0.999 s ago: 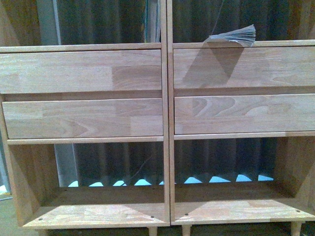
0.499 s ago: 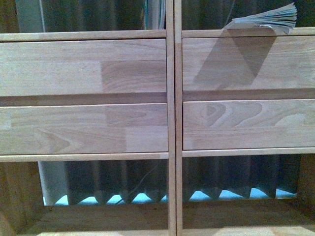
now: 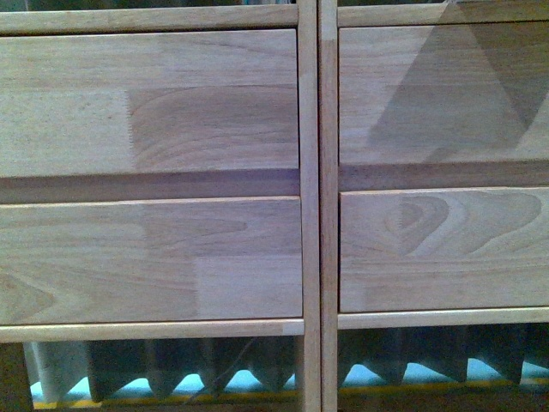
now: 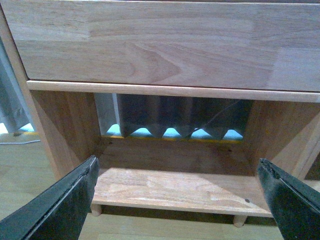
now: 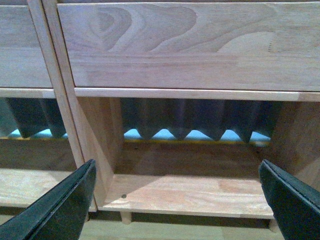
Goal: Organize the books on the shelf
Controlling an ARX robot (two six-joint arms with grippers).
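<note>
Jaws stand wide and empty on both claws: your left gripper (image 4: pixel 177 162) faces the left bottom compartment (image 4: pixel 170 185) of the shelf (image 4: pixel 65 125), your right gripper (image 5: pixel 176 163) the one beside it. No book shows in any view. A slanted shadow (image 3: pixel 455 103) on the upper right drawer front (image 3: pixel 364 60) hints at something overhanging above, so I judge you should raise your aim before reaching. Pale wood fills the front view, with a dark pleated curtain (image 3: pixel 214 369) behind.
</note>
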